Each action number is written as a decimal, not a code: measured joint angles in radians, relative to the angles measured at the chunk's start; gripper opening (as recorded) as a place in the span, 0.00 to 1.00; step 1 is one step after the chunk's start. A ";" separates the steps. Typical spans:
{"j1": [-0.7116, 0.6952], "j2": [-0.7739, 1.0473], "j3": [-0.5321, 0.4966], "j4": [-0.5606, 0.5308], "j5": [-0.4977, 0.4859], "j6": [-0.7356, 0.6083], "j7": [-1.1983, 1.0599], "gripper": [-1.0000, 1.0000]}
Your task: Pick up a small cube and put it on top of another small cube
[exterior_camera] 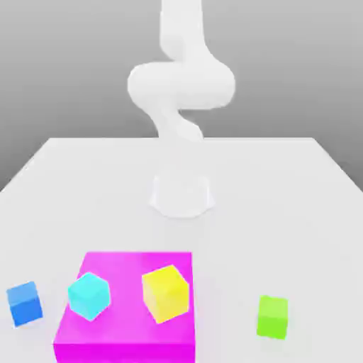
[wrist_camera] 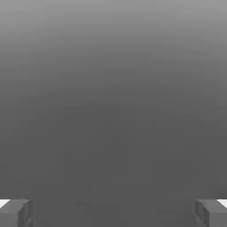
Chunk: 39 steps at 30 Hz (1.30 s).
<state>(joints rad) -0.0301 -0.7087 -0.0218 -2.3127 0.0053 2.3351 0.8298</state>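
- Exterior view: white table [exterior_camera: 298, 184], flat, plain grey backdrop behind it, no other room detail.
- White arm [exterior_camera: 181, 78] rises from a round base [exterior_camera: 182, 195] near table centre, bends over in an S shape, top runs out of frame.
- Magenta block [exterior_camera: 127, 305] low and wide, at the front of the table, toward the exterior view's left of centre.
- Hand view: gripper [wrist_camera: 113, 213] fingertips at opposite edges of the picture, wide apart, nothing between them, touching nothing; grey fingertips [wrist_camera: 15, 213], plain grey behind.
- Cyan cube [exterior_camera: 89, 295] sits on the magenta block, on its side toward the exterior view's left, turned a bit so a corner faces the camera.
- Yellow cube [exterior_camera: 165, 293] also on the magenta block, toward the exterior view's right of the cyan one, near but apart, bigger-looking, also turned at an angle.
- Blue cube [exterior_camera: 25, 303] on the table, just off the magenta block toward the exterior view's left, not touching it.
- Green cube [exterior_camera: 273, 316] on the table toward the exterior view's right, well apart from the block.
- No cube stacked on another cube.
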 joint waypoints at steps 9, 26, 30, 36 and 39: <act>-0.108 0.332 -0.086 -0.046 0.028 0.127 0.102 0.50; -0.320 0.953 -0.232 -0.130 0.154 0.363 0.237 0.50; -0.372 1.099 -0.184 -0.108 0.224 0.462 0.196 0.50; -0.398 1.157 -0.153 -0.096 0.250 0.507 0.177 0.00; -0.398 1.155 -0.153 -0.096 0.248 0.506 0.179 0.00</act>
<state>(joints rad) -0.4286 0.4464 -0.1745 -2.4091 0.2536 2.8414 1.0089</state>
